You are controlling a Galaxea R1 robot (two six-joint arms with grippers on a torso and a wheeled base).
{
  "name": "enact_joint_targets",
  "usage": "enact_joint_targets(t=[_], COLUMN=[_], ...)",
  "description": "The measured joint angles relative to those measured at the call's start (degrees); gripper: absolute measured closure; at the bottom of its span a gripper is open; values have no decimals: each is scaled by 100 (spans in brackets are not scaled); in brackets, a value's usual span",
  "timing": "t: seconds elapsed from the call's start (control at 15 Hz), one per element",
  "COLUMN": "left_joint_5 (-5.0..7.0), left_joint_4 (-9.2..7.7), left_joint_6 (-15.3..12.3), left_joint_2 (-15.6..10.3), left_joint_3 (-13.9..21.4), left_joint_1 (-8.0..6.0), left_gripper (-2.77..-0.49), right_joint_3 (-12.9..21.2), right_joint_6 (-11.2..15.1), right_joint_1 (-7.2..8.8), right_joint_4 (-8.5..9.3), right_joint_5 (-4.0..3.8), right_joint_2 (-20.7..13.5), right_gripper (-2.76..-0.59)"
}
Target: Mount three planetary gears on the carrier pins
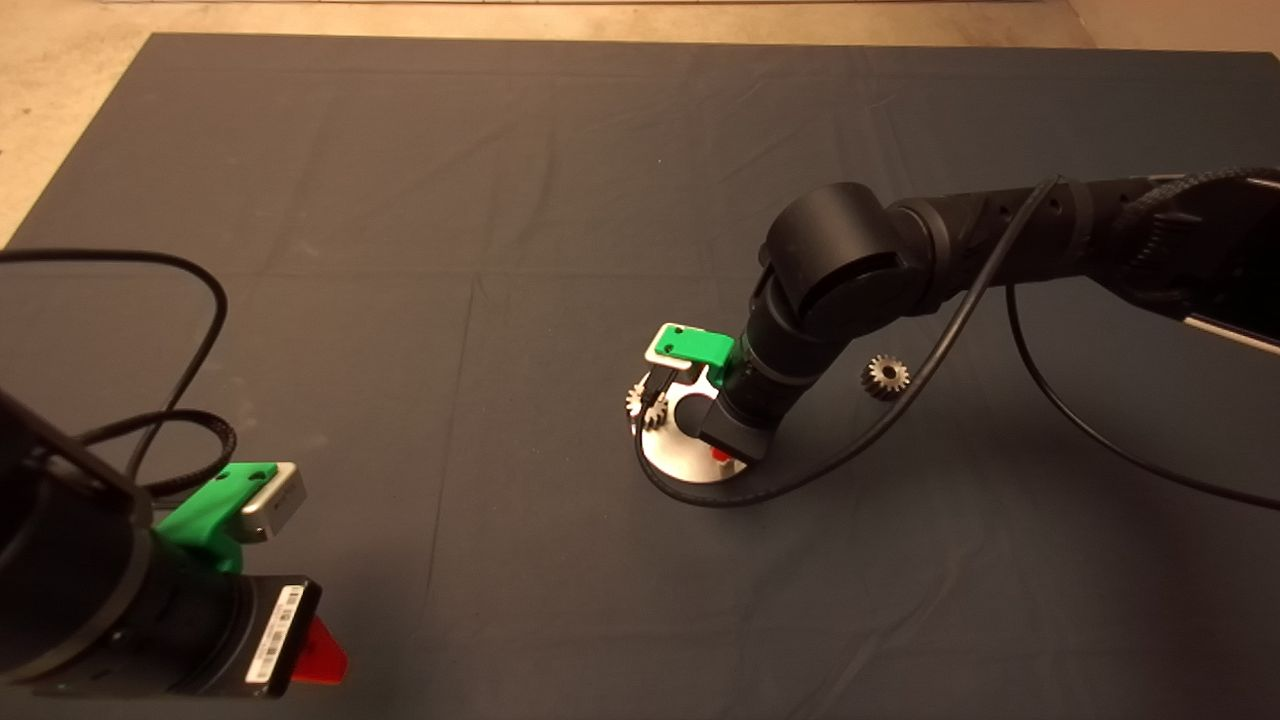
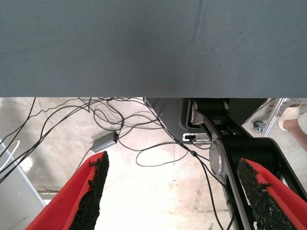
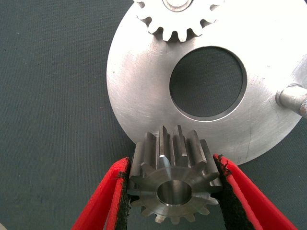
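Note:
The carrier disc (image 3: 139, 96), flat and silver with a large centre hole, lies on the mat under my right arm (image 1: 690, 462). One planetary gear (image 3: 176, 17) sits on a pin at the disc's rim. A bare carrier pin (image 3: 291, 98) stands at another side. My right gripper (image 3: 171, 165) is shut on a second planetary gear (image 3: 173, 184) and holds it at the disc's rim, its centre hole open to view. In the head view this gripper (image 1: 652, 402) is at the disc's right edge. A third gear (image 1: 885, 377) lies loose on the mat to the right.
My left gripper (image 2: 175, 191) waits open at the mat's lower left corner (image 1: 320, 650); its wrist view shows floor, cables and a robot base beyond the mat. The right arm's black cable (image 1: 760, 490) loops around the disc's near side.

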Motion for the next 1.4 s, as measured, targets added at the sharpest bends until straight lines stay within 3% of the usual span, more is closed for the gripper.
enact_joint_targets(t=[0.8, 1.4], left_joint_5=[2, 0], left_joint_4=[-1, -1], left_joint_6=[0, 0], left_joint_2=[2, 2], left_joint_3=[0, 0], left_joint_1=[0, 0], left_gripper=[-189, -189], right_joint_3=[1, 1], right_joint_6=[-17, -17], right_joint_1=[-188, -189], right_joint_4=[0, 2], right_joint_5=[-5, 41], right_joint_2=[-13, -48], right_gripper=[-112, -112])
